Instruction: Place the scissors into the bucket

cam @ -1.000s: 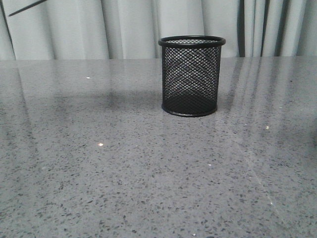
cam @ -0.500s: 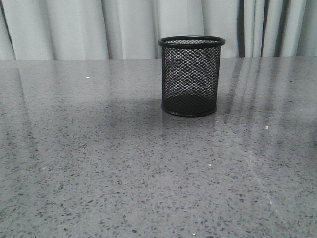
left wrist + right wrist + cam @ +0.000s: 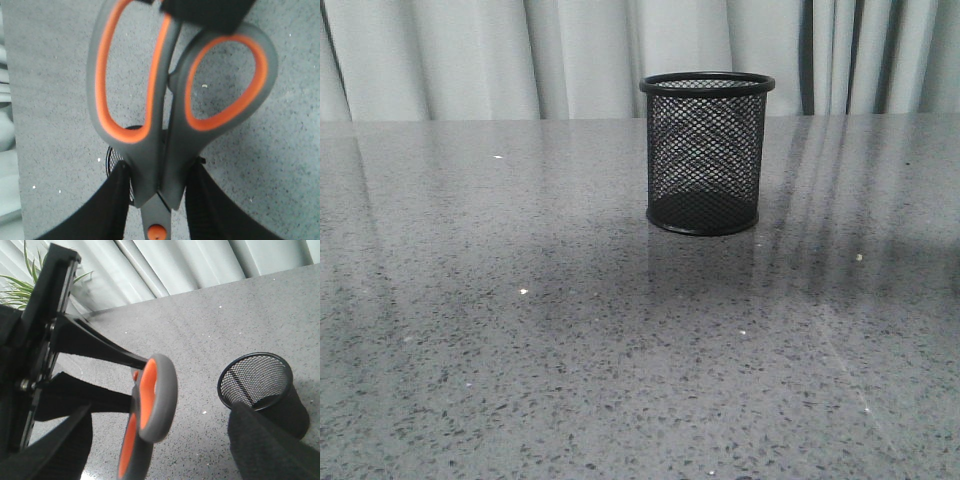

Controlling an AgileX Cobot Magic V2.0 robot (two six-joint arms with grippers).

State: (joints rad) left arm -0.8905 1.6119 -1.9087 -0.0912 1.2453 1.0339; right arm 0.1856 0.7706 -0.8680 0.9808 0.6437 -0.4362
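The bucket, a black wire-mesh cup, stands upright on the grey table, right of the middle; no gripper or scissors shows in the front view. My left gripper is shut on the scissors just above the orange pivot, with both orange-lined loop handles past its fingertips and the blades hidden. The bucket peeks out behind them. In the right wrist view the scissors hang between the wide-apart fingers of my open right gripper, up off the table. The bucket shows its open mouth beside one finger.
The speckled grey table runs back to pale curtains. A green plant stands past the table's edge in the right wrist view. The left arm's black body fills one side of that view.
A thin dark tip at the front view's top left corner has gone out of frame. The shadow on the table has drifted rightward. The bucket has not moved.
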